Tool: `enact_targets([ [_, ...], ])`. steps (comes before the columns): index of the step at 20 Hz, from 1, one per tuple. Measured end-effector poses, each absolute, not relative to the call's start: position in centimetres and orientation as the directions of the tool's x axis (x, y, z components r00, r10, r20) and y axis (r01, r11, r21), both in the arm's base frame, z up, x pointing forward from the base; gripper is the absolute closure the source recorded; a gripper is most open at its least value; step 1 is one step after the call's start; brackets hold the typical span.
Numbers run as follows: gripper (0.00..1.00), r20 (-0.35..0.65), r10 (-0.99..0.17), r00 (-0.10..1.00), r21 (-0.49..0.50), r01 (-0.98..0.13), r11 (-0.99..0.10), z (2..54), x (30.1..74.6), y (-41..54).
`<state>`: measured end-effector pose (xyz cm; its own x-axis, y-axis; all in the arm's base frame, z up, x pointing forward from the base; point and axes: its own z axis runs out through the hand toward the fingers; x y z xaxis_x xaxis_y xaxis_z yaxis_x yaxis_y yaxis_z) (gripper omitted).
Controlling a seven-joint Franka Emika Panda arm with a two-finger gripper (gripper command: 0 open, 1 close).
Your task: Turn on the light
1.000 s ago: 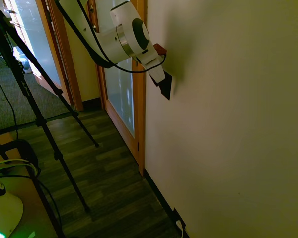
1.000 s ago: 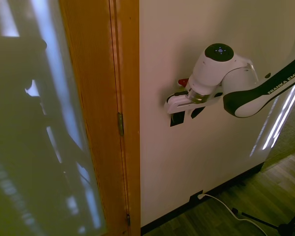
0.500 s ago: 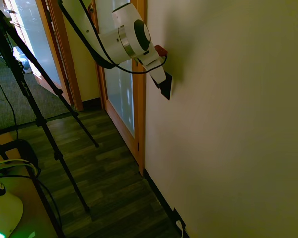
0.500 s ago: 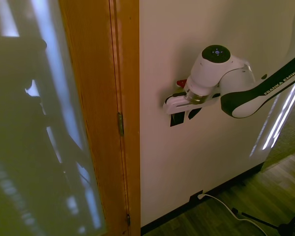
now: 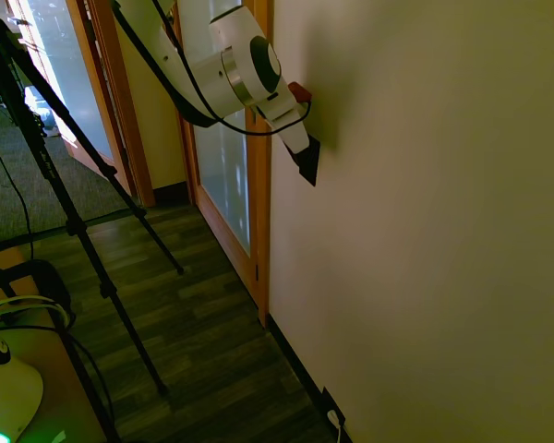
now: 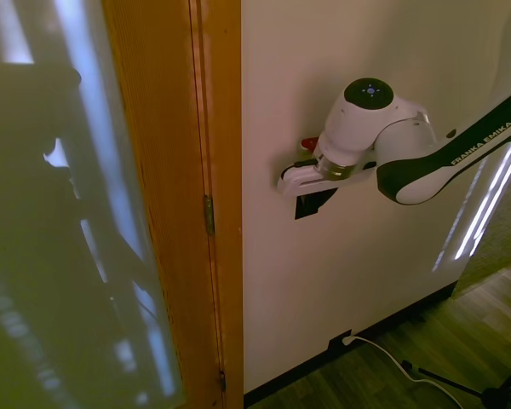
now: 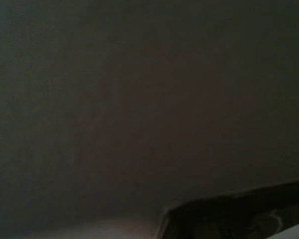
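The step in hand appears to be the press itself: the white robot arm with a two-finger gripper (image 6: 317, 198) is right at the wall, at the place of the small black upright rectangular switch plate (image 6: 304, 207). This plate sits flat on the pale cream wall (image 5: 425, 231), just beside the orange-brown wooden door frame (image 6: 217, 196), well above the dark outlet plate with a white cord (image 6: 339, 342) near the floor. No lamp shows in any view.

The jaws blend with the dark plate, so I cannot tell if they are open or closed.

The arm comes in nearly level, and the wrist turns the jaws down and against the wall.

Next, I judge, a short firm push on the rocker is needed, without sliding off the plate.
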<state>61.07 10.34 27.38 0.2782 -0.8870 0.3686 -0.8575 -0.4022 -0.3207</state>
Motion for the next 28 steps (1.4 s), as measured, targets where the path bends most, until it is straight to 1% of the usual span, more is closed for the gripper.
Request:
enact_targets([
  [13,1.00,0.367,-0.900,0.235,-0.338,-0.868,-0.364,28.3,61.1,10.1],
  [23,1.00,0.389,-0.905,0.172,-0.430,-0.835,-0.343,36.3,59.4,8.7],
  [28,1.00,0.408,-0.897,0.169,-0.449,-0.818,-0.359,38.9,56.9,8.9],
])
